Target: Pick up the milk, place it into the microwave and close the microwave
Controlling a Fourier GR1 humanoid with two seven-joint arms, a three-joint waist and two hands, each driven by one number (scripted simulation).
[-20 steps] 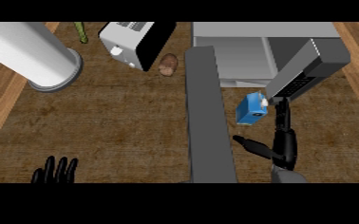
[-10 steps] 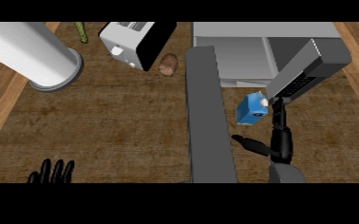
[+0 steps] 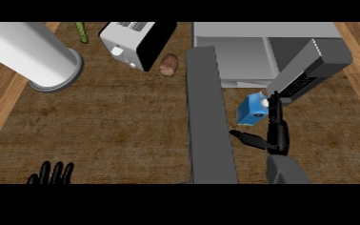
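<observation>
Your small blue milk carton (image 3: 249, 112) stands in the right half of the brown wood-grain worktop (image 3: 119, 119). It is just in front of the open cavity of the grey box-shaped microwave (image 3: 239, 59) at the far edge, between the long grey door (image 3: 207, 119), swung out toward the near edge, and your right robot hand (image 3: 279, 136). That robot hand is wide: its fingers (image 3: 273, 109) lie straight along the carton's right side, the thumb sticks out below it, and it holds nothing yet.

To grasp well, I'd bring the palm closer so the carton sits between thumb and fingers before you curl them, then lift clear of the door.

You cannot tell whether the fingers touch the carton, since they hide its right face. A slanted grey block (image 3: 309, 69) with a dark panel overlaps the microwave's right side; what it is remains unclear. Your left robot hand (image 3: 51, 174) rests open at the near left corner, cut off by the view's edge
</observation>
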